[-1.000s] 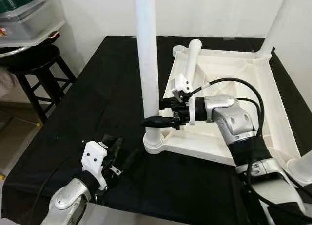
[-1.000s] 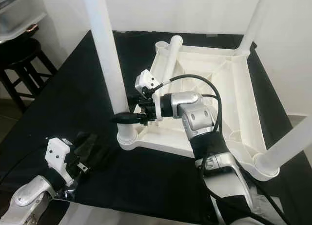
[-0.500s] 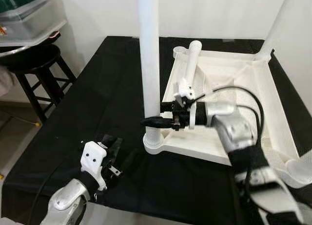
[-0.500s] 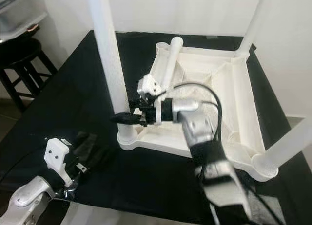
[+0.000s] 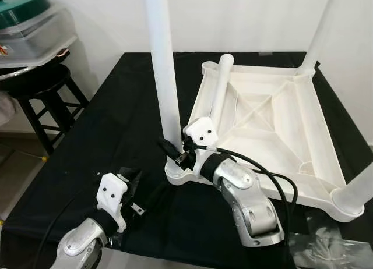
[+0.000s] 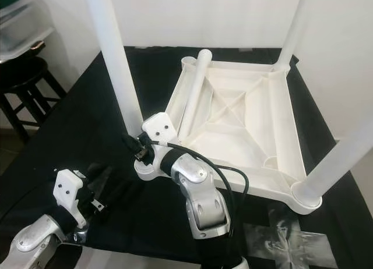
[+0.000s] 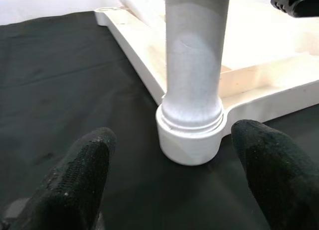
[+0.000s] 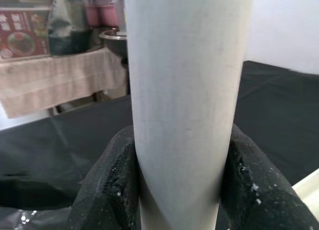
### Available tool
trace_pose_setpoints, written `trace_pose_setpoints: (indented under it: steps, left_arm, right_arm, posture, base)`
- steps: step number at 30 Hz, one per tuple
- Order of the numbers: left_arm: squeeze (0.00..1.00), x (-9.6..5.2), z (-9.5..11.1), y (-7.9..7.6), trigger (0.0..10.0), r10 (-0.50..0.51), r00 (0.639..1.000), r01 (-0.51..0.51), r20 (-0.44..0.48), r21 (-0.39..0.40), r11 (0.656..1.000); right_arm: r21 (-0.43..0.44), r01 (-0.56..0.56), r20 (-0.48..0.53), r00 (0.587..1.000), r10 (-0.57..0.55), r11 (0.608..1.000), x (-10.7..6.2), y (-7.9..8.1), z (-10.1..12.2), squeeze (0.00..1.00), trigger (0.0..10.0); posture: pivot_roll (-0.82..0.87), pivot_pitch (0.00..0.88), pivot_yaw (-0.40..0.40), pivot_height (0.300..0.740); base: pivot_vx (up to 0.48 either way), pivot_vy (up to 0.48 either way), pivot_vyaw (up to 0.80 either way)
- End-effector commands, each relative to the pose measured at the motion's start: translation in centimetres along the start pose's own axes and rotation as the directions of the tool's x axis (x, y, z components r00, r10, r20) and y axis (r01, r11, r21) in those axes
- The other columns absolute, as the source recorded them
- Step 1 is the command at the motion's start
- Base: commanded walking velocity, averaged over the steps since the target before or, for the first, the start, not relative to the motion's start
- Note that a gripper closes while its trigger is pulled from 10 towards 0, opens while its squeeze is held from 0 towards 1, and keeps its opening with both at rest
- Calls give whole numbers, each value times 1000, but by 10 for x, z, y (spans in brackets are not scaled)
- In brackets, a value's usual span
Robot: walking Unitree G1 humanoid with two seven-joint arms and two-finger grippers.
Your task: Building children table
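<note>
Right gripper [image 5: 170, 151] clamps one of three upright white plastic legs [image 5: 161, 77]; left gripper [image 7: 174, 180] spread apart nearby; fourth leg [image 5: 218, 88] lies flat.

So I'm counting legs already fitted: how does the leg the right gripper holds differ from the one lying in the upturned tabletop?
The held leg stands upright in its corner socket; the loose leg lies slanted inside the upturned tabletop, in no socket. The right gripper is clamped on the held leg just above the socket; nothing touches the loose leg. Both are plain white tubes.
</note>
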State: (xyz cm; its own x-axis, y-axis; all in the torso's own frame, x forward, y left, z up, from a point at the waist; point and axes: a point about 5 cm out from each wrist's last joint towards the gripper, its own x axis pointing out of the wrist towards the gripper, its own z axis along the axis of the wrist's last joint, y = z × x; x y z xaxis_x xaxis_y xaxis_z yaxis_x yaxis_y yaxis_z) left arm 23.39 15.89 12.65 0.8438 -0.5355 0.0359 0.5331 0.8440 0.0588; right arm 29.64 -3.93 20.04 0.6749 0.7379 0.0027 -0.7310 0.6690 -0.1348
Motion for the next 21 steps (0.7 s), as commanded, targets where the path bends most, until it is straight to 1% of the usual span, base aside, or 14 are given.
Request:
trace_pose_setpoints:
  steps: [1, 4, 5, 6, 7, 8, 9, 10, 11, 12, 13, 17, 18, 21]
  left_arm:
    - [0, -5, -4, 0, 10000, -5, 1000, 5, -23, 8, 1000]
    - [0, -4, -4, 0, 10000, -12, 1000, 12, -24, 8, 1000]
    - [0, -4, -4, -1, 10000, -24, 999, 24, -23, 4, 1000]
    - [0, -4, -4, -1, 10000, -24, 999, 24, -23, 4, 1000]
    - [0, -3, -4, -3, 9922, -39, 999, 39, -23, -4, 999]
    - [0, -3, -4, -3, 9922, -39, 999, 39, -23, -4, 999]
    - [0, -3, -4, -5, 7098, -61, 998, 61, -24, -11, 998]
    - [0, -2, -4, -7, 0, -88, 996, 87, -26, -22, 996]
    - [0, -2, -4, -9, 0, -109, 994, 108, -28, -27, 994]
    - [0, -2, -3, -11, 0, -125, 992, 125, -28, -29, 992]
    - [0, -2, -3, -11, 0, -125, 992, 125, -28, -29, 992]
    - [0, -3, -2, -16, 0, -176, 984, 175, -21, -48, 983]
    - [0, -3, -2, -16, 0, -176, 984, 175, -21, -48, 983]
    - [0, -1, -2, -19, 0, -195, 981, 194, -21, -49, 980]
  right_arm:
    - [140, -45, -136, 989, 64, 989, -1, -1, -29, 1000, 10000]
    - [144, -75, -105, 990, 91, 987, 0, -6, -21, 1000, 10000]
    - [114, -110, -82, 989, 120, 987, 1, -12, -12, 1000, 10000]
    - [114, -110, -82, 989, 120, 987, 1, -12, -12, 1000, 10000]
    - [75, -156, -54, 986, 160, 985, 1, -24, -1, 1000, 10000]
    - [75, -156, -54, 986, 160, 985, 1, -24, -1, 1000, 10000]
    - [-3, -209, -42, 977, 209, 978, 2, -37, 10, 1000, 10000]
    - [-82, -275, -46, 961, 272, 958, 2, -49, 20, 1000, 10000]
    - [-134, -317, -56, 948, 312, 939, 2, -59, 28, 859, 10000]
    - [-155, -354, -63, 935, 349, 922, 2, -64, 34, 0, 10000]
    - [-155, -354, -63, 935, 349, 922, 2, -64, 34, 0, 10000]
    - [-135, -511, -54, 859, 509, 849, 7, -67, 49, 0, 10000]
    - [-135, -511, -54, 859, 509, 849, 7, -67, 49, 0, 10000]
    - [-67, -604, -57, 797, 602, 794, 13, -65, 47, 0, 10000]
  posture:
    - [13, 176, 34, 740]
    - [13, 175, 35, 740]
    - [12, 169, 34, 740]
    - [12, 169, 34, 740]
    - [14, 167, 33, 740]
    - [14, 167, 33, 740]
    - [15, 163, 31, 740]
    - [21, 158, 26, 740]
    - [26, 155, 23, 740]
    - [26, 155, 22, 740]
    - [26, 155, 22, 740]
    - [27, 151, 21, 740]
    - [27, 151, 21, 740]
    - [35, 148, 16, 740]
  base:
    - [0, 0, 0]
    - [0, 0, 0]
    - [0, 0, 0]
    - [0, 0, 0]
    - [0, 0, 0]
    - [0, 0, 0]
    - [0, 0, 0]
    - [0, 0, 0]
    - [0, 0, 0]
    - [0, 0, 0]
    - [0, 0, 0]
    - [0, 0, 0]
    - [0, 0, 0]
    - [0, 0, 0]
